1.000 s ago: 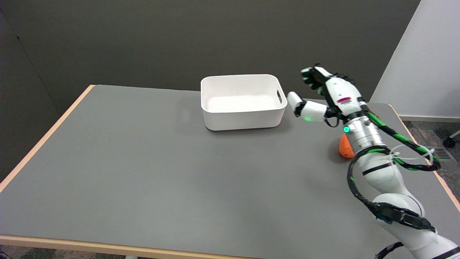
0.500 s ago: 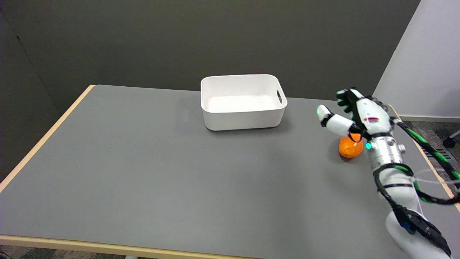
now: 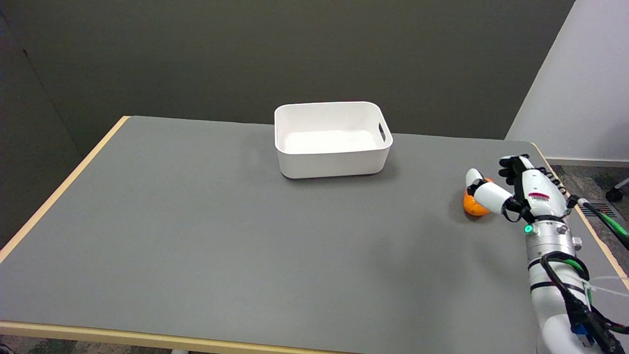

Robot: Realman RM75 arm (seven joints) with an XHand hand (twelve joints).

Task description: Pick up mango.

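I am bringing the right hand [image 3: 522,189] down from beside the white bin [image 3: 332,138] to the orange mango [image 3: 472,205] at the desk's [image 3: 206,236] three o'clock edge, fingers apart and gripping nothing, so the grasp is now within reach.

A big flat grey table with a pale wooden edge [image 3: 64,189] fills most of the room in front of me. Behind it stands a dark grey-brown wall [image 3: 245,54] (plain, with nothing hanging on it). To the right there is a white wall [image 3: 585,88] that looks much brighter. Down in the right corner I can see a bit of grey speckled carpet floor [image 3: 585,179], and a small black chair wheel [image 3: 614,195] rests on it.
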